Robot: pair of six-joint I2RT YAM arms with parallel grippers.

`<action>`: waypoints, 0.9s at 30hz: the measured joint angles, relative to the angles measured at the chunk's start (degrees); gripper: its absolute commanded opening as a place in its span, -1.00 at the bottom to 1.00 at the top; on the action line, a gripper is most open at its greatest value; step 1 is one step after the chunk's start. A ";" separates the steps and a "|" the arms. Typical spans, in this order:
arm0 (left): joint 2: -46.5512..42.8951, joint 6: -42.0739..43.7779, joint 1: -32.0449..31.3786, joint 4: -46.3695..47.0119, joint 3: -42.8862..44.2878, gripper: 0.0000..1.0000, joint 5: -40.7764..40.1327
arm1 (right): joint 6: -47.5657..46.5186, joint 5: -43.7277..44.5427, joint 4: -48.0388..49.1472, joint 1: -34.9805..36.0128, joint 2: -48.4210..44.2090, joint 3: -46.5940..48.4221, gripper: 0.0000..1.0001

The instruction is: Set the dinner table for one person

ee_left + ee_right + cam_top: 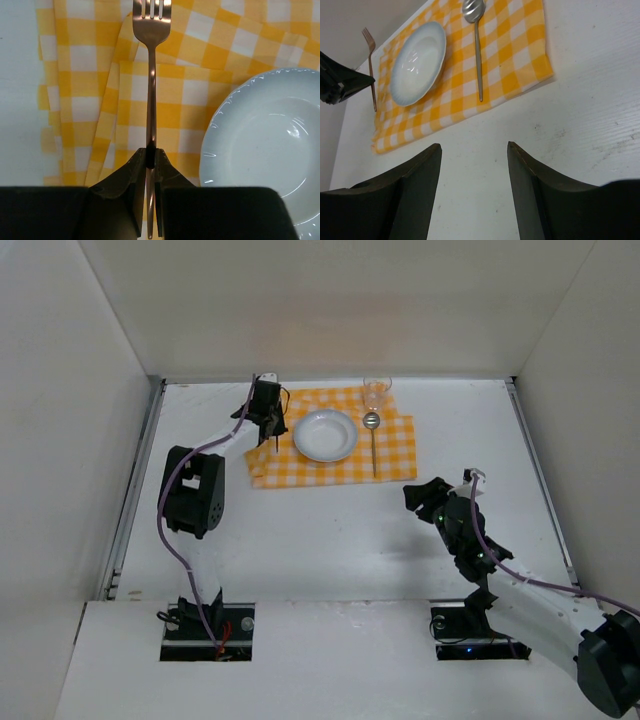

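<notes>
1. The left fingers (pixel 142 167) are pinched tight on the fork (pixel 151 90), low on its handle. The tine end sticks out ahead toward 12 o'clock. Grabbing it by the tail makes sense to me, since the fingers stay back from the plate (pixel 265 145) while the long end gets lined up.
2. The fork runs straight from 6 to 12 over the folded left edge of the cloth (pixel 210 45). It sits at the plate's 9 o'clock, parallel to the rim and not touching it. Honestly can't tell if it's resting on the cloth or hanging just above.
3. That looks like the classic fork-left-of-plate spot. My guess is the step in hand is setting it down and letting go. Heads up: a thin handle like that could roll or skew when the pinch opens.
4. On the other side, the spoon (pixel 373 445) lies at the plate's 3 o'clock with its bowl toward 12. The glass (pixel 376 392) stands upright just past it, around 1 o'clock. So the fork mirrors the spoon.
5. The right fingers (pixel 420 180) are spread wide with nothing between them. They're off at the cloth's 5 o'clock, well apart from it, probably just keeping out of the way.
6. The surface (pixel 330 540) is the white slab under everything. The cloth sits on its 12 o'clock side, near the far wall.
</notes>
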 measured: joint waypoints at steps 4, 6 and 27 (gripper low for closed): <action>0.28 0.76 0.17 -0.17 0.00 -0.96 0.42 | 0.00 0.00 0.02 0.00 0.00 0.00 0.22; 0.31 0.94 0.04 0.00 0.00 -0.95 0.66 | 0.00 0.00 0.02 0.00 0.00 0.00 0.22; 6.05 0.04 -0.37 1.11 -0.04 -0.54 0.59 | -0.17 0.20 0.02 0.02 0.00 0.00 0.22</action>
